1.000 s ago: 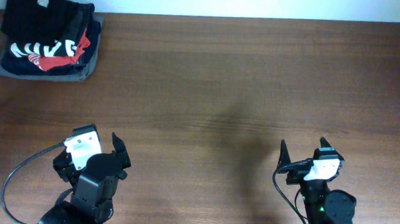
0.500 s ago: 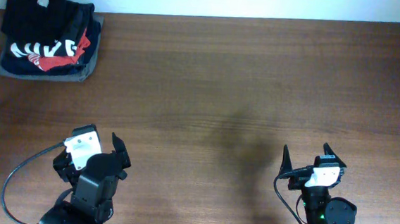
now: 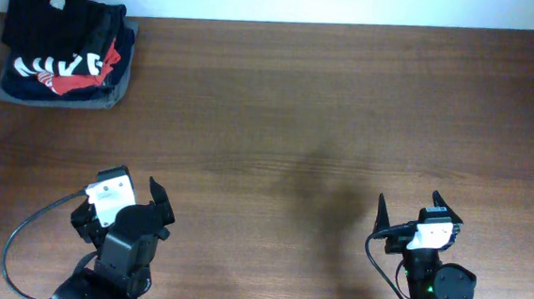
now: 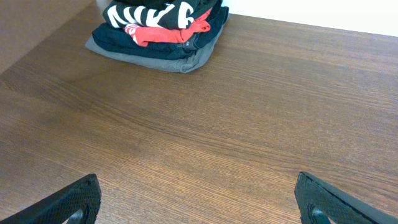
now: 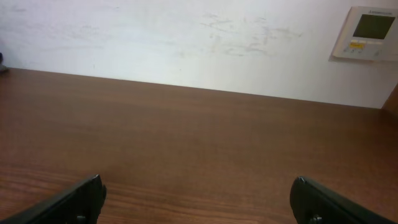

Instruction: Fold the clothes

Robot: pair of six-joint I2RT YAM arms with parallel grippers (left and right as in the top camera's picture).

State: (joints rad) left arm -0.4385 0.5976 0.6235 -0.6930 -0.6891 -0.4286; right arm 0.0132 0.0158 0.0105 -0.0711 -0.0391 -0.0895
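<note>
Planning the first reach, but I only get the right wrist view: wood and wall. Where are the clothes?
Observer: A pile of clothes sits at the far left corner of the table.
Operator: What's on top?
Observer: A plain black shirt with a small pale label.
Operator: Left pincer busy?
Observer: No, the left pincer is open and empty, facing that pile.

Black garment (image 3: 46, 7) atop folded pile (image 3: 59, 86), far corner; left gripper (image 3: 137, 190), right gripper (image 3: 409, 208) spread.
</note>
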